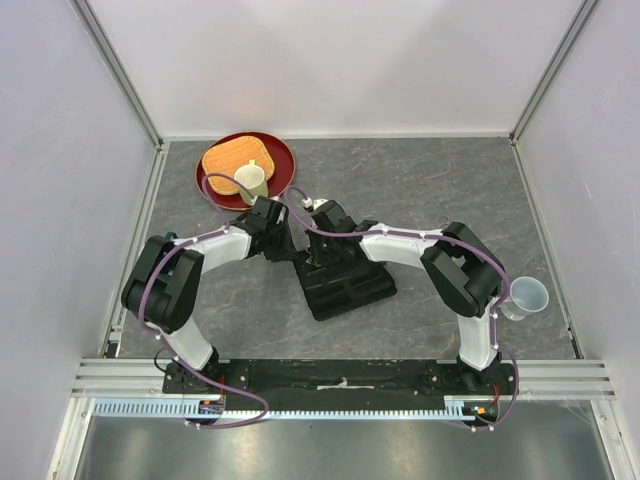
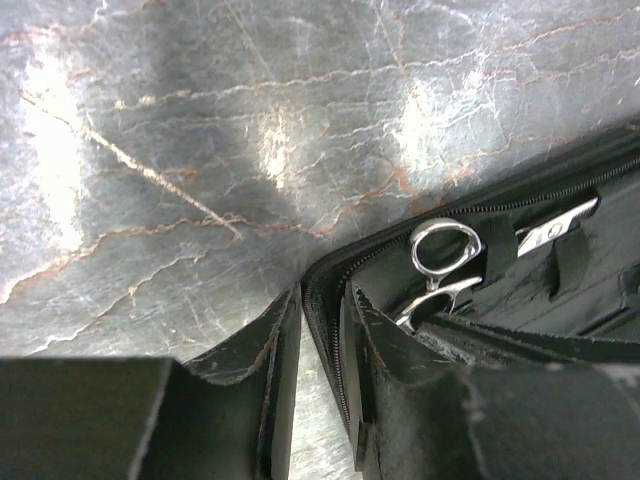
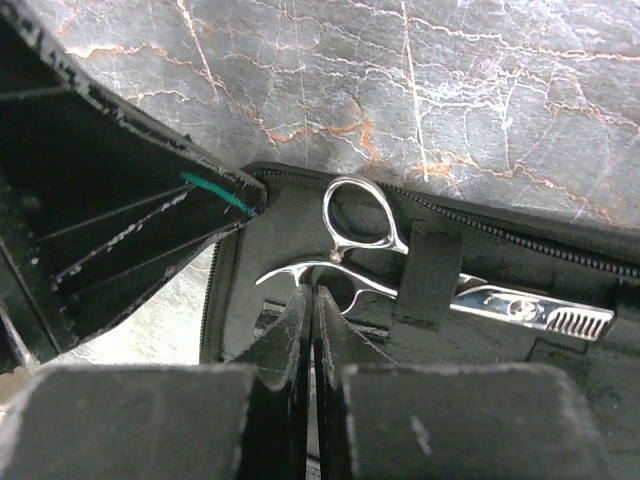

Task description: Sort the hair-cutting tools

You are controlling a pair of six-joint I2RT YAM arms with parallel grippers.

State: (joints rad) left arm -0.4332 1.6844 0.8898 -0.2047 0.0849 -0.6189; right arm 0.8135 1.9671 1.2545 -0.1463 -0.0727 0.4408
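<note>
Left gripper [image 2: 322, 300] apart, over case [image 2: 520, 200] edge: pinch it, hold still. Right gripper [image 3: 312, 300] squeezed together by scissors [image 3: 500, 300], can't tell if holding; go slowly.

Silver scissors [image 3: 505, 301] flat inside open black case [image 3: 560, 400], blades closed, elastic strap [image 3: 428, 275] across middle.

we see a robot lab cell: plain white panels [image 1: 350, 60] and aluminium rails [image 1: 560, 376] box in a grey stone-patterned table [image 1: 440, 190].
</note>
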